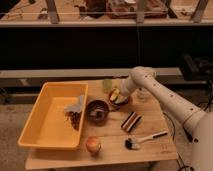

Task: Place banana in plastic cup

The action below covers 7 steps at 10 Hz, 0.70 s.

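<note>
Behind the wooden desk the room is dark. Near the middle of the back edge, the gripper is low at the banana, a short, curved yellow piece over the reddish-brown bowl. Whether the gripper holds it, I cannot tell. I judge the step is grasping or lifting. Next, the banana must go a little left, above the pale plastic cup just beside, and be released inside.

You're looking at a robot test bay, not a home.
The wooden table sits on bare floor at 6 o'clock, metal racking spans 12 o'clock, and the gripper hangs low near the middle of the table's back edge.
</note>
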{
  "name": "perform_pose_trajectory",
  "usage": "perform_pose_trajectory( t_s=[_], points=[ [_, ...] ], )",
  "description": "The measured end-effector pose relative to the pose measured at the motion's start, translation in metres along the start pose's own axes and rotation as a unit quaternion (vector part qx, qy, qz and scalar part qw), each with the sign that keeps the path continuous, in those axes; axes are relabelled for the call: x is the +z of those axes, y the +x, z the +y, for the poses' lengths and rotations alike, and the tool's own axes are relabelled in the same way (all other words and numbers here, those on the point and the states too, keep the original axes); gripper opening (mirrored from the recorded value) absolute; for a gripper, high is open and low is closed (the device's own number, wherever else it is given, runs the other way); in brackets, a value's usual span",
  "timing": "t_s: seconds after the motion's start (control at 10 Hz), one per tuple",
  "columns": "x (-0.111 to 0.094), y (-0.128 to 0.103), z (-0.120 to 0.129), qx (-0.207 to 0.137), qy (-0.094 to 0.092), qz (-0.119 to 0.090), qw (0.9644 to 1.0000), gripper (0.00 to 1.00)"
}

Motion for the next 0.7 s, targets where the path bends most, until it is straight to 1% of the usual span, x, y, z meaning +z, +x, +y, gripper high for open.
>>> perform_pose_trajectory(
  t_s=[0.2,0.3,0.4,0.5,0.7],
  points=[
    [0.002,0.000,-0.001,0.009,-0.003,-0.005,0.9999,0.20],
    [0.002,0.001,-0.001,0.014,-0.003,-0.009,0.9999,0.08],
    [0.001,0.001,-0.001,0.018,-0.003,-0.012,0.9998,0.02],
    [0.000,0.002,-0.002,0.020,-0.001,-0.016,0.9997,0.00],
    [-0.014,0.005,-0.006,0.035,0.008,-0.033,0.9988,0.00]
  ],
)
